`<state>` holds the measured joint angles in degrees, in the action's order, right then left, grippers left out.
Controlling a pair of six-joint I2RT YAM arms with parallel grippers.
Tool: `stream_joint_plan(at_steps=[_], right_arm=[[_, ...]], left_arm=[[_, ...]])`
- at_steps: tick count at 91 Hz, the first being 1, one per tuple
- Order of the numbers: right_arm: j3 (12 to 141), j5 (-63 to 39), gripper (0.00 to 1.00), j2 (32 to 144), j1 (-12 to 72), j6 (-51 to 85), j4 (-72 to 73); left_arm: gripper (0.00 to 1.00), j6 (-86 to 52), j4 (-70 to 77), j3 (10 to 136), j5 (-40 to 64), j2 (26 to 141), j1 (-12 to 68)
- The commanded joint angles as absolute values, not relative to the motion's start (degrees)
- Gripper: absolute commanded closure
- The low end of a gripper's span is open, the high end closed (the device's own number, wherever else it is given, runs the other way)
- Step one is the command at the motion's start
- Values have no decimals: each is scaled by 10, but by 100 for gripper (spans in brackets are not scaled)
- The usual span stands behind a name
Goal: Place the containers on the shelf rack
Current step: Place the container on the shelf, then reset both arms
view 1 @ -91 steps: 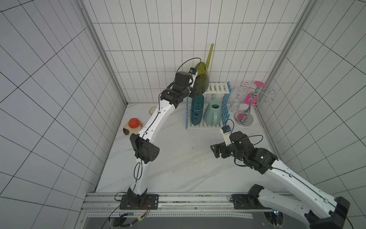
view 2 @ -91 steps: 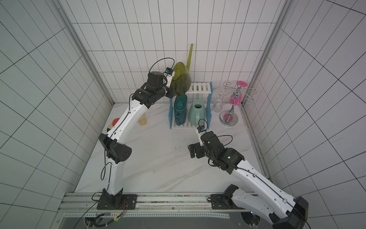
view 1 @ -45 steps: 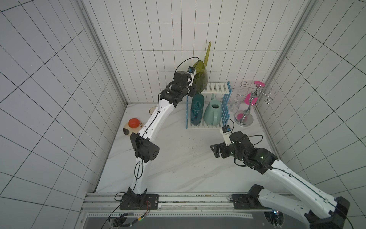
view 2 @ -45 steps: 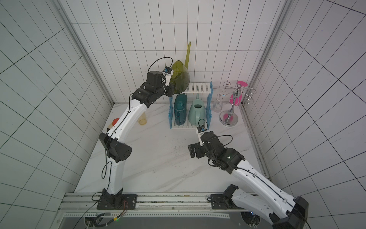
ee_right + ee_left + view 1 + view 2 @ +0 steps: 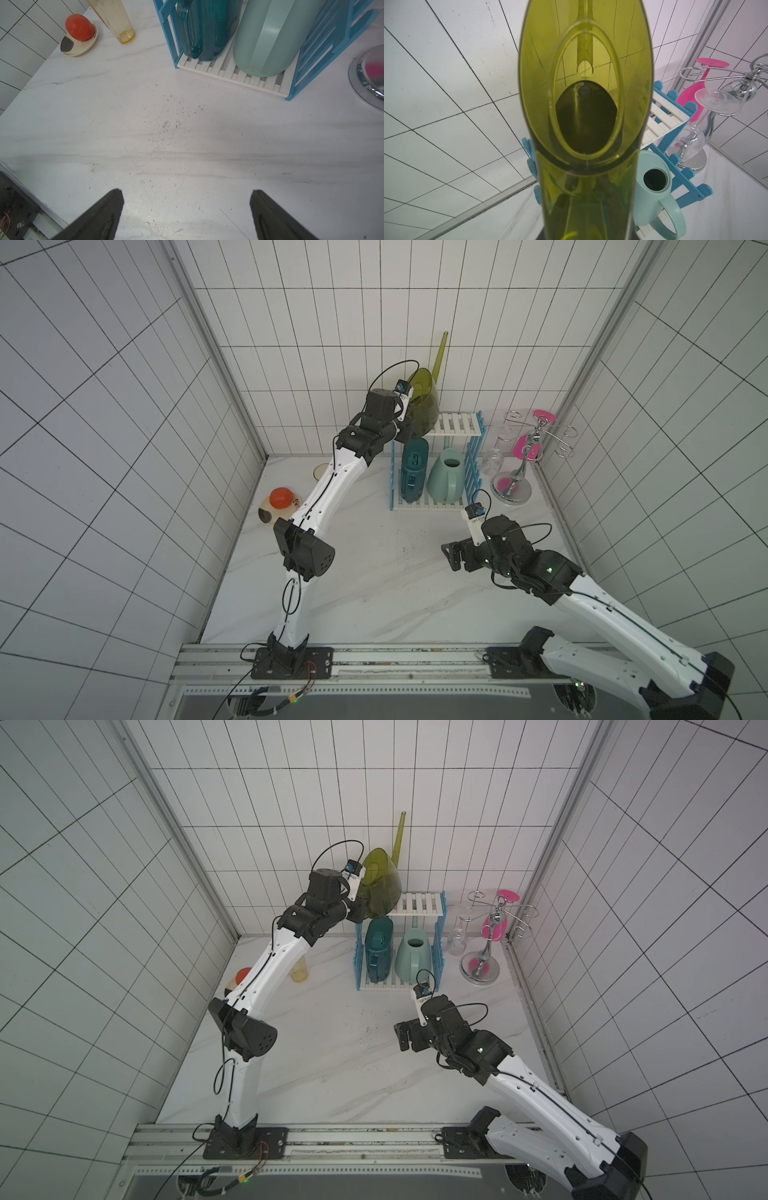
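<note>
Two below, teal can (image 5: 413, 470) and mint can (image 5: 446, 485), olive can (image 5: 424, 406) above at left claw (image 5: 407, 430) — grip unclear; right claw (image 5: 187, 196) wide, empty.

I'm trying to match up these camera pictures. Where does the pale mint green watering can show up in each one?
Top view: pale mint green watering can on the shelf rack's lower shelf, beside the dark teal can.
Top view: same spot.
Left wrist: under the upper shelf, beside the close-up olive can.
Right wrist: on the lower shelf, beyond the open right gripper.
Shared landmark: the rack's blue side frames.
</note>
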<state>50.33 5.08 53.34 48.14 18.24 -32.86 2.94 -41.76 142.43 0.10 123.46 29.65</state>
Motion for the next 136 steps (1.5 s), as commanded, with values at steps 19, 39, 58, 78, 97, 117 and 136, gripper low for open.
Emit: stream_joint_plan(at_steps=[19, 39, 58, 78, 97, 117, 136], right_arm=[[502, 60, 1, 524, 485, 181, -326], [501, 61, 1, 523, 485, 181, -326], [504, 64, 1, 522, 485, 179, -328], [513, 92, 1, 508, 483, 172, -330], [527, 122, 1, 483, 417, 157, -332], [486, 171, 1, 457, 267, 86, -268], [352, 136, 1, 479, 86, 91, -83]], left_arm=[[66, 39, -386, 1436, 1, 1243, 298], [66, 40, -386, 1432, -1, 1243, 298], [63, 44, -390, 1405, 1, 1210, 302], [56, 41, -348, 1254, -9, 1075, 304], [43, 17, -277, 1023, -75, 895, 300], [17, -48, -147, 676, -93, 699, 192], [2, -113, -35, 439, -112, 634, 62]])
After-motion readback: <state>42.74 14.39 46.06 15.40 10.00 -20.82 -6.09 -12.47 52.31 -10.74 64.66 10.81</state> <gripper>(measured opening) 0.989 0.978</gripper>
